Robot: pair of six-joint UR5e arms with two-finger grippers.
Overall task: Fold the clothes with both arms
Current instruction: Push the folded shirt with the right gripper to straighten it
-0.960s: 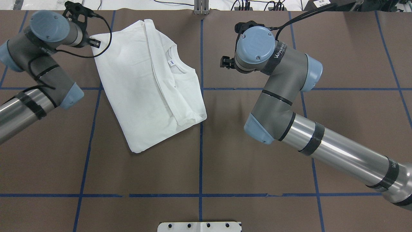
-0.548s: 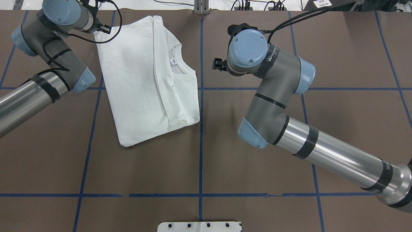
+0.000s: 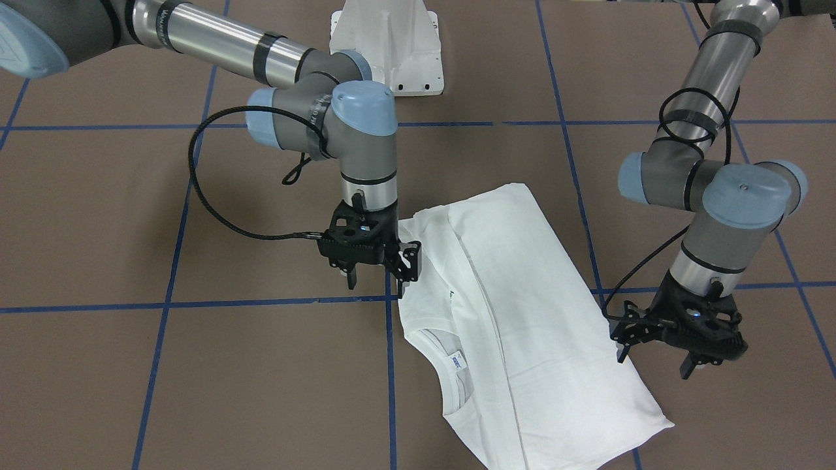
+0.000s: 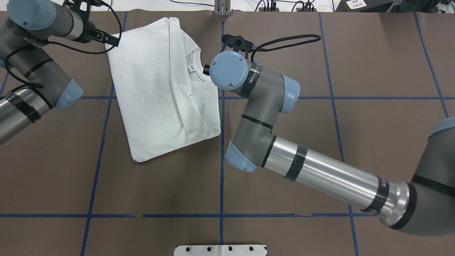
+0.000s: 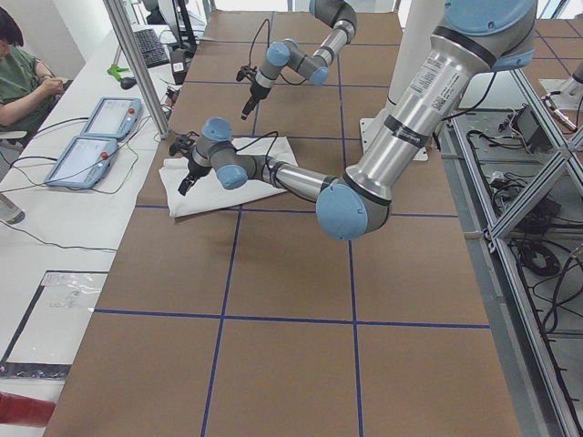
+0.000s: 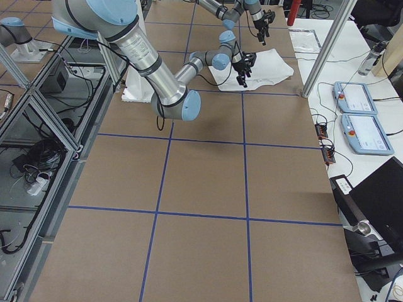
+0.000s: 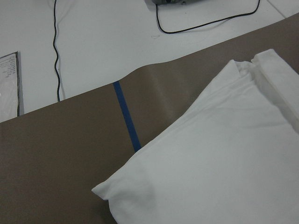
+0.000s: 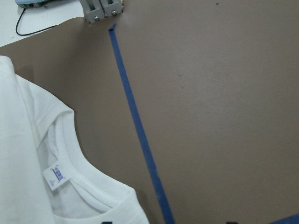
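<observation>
A brown table is marked off into large squares by blue tape lines. The right arm is stretched across it from the near right corner of the overhead view, bent at the elbow, with its wrist held over the centre line beside the shirt. The left arm is brought in from the left edge and is bent towards the far left corner.

The shirt is laid flat on the table, folded into a long shape, in the far half just left of the centre line. Its neck opening is turned upward on the side nearest the right arm. No text can be made out on the upper side. A white pedestal is seen at the robot's edge of the table, well apart from the shirt.

The right gripper is pointed down at the shirt's edge by the neck, its fingers spread apart with nothing between them; whether the cloth is touched cannot be told. The left gripper is held just beside the opposite long edge, near a far corner, its fingers likewise apart and empty.

A small white label with blue print is sewn inside the collar.
</observation>
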